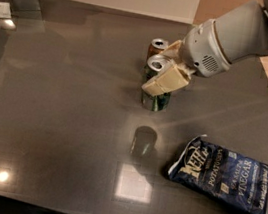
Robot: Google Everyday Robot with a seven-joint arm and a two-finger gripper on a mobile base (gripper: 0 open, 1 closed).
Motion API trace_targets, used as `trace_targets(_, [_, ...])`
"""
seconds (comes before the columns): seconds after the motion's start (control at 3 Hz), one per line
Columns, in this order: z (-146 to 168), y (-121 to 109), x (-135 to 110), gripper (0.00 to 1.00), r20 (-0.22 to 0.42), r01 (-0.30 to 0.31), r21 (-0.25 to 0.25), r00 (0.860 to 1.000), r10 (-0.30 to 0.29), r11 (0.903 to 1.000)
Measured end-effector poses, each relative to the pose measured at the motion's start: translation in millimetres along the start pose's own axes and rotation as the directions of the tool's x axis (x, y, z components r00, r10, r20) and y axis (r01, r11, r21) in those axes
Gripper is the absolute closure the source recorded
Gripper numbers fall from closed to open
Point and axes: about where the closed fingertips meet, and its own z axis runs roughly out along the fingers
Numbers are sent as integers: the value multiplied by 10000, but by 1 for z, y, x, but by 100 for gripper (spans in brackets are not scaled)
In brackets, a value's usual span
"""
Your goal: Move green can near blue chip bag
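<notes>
Green can (155,101) and what lies under it: the dark glossy table (59,132); the can looks lifted clear of it, since its dim reflection sits apart, nearer the front edge
Arm (247,31): reaches in from over the back right corner and slants down toward the table's middle, likely so the wrist meets the can from the side
Blue chip bag (223,180): lies flat by the front right corner, one short end turned toward the can, well apart from it; this is where the can has to end up
Gripper (158,72): right of the table's centre, its cream fingers (166,79) clamped on the green can's upper half, one on the near side and one behind, keeping the can upright for carrying
Green can's place: right of centre, a little toward the back edge, in the grip
Orange-brown can (157,47): stands just behind the green can, toward the back edge, not part of the job
Writing on the bag: a large white brand word I cannot read for sure; smaller lines seem to say "POTATO CHIPS" and "SEA SALT & VINEGAR"
Writing on the green can: too small to tell
</notes>
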Motion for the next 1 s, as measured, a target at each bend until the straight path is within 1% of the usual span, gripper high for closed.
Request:
trace_targets(0.33, [-25,-13,23,100,-187,-140,267,9997,145,9995])
trace_targets(0.67, [-49,-19,56,100,-266,-328,224,9991,334,9992])
trace_targets(1.0, [-63,-24,95,100,-145,-691,-53,9975,690,9976])
